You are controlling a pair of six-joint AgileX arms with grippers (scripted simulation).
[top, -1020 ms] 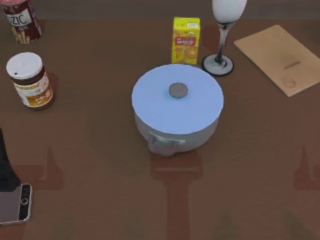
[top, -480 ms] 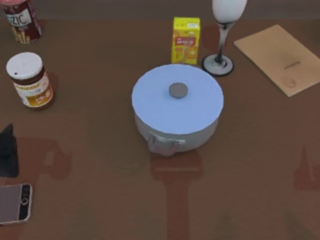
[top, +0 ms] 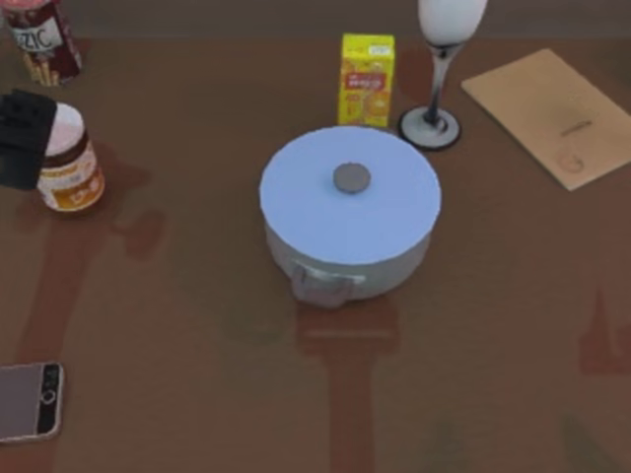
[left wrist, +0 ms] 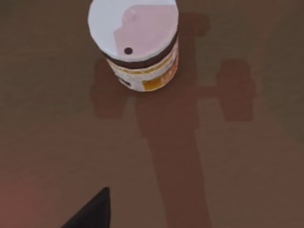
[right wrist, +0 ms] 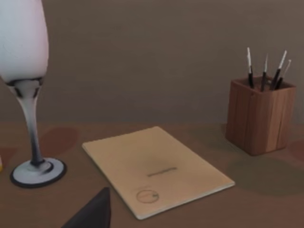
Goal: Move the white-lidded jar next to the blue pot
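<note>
- Left gripper: a dark block at the far left of the table in the top view, over the left part of the white-lidded jar and hiding part of its lid. How wide its fingers stand, and whether they hold anything, cannot be told; the left wrist view shows only one dark finger tip at the frame edge.
- White-lidded jar: upright on the table at far left, with dark contents and an orange-and-white label. In the left wrist view the jar is seen from above with bare table all round it, and the finger tip appears well apart from it, so it is probably not gripped.
- Blue pot: near the table's centre, pale blue lid on, grey knob in the middle, handle toward the near edge. It stands well apart from the jar, to the jar's right.
- Dark red container: at the far left corner, beyond the jar.
- Yellow carton: upright just behind the pot.
- Stemmed glass: to the right of the carton, its round foot near the pot's lid.
- Tan notebook: flat at far right.
- Phone: flat at the near left edge.
- Right arm: out of the top view; its wrist view shows one dark finger tip, the notebook, the glass and a wooden pen holder.
</note>
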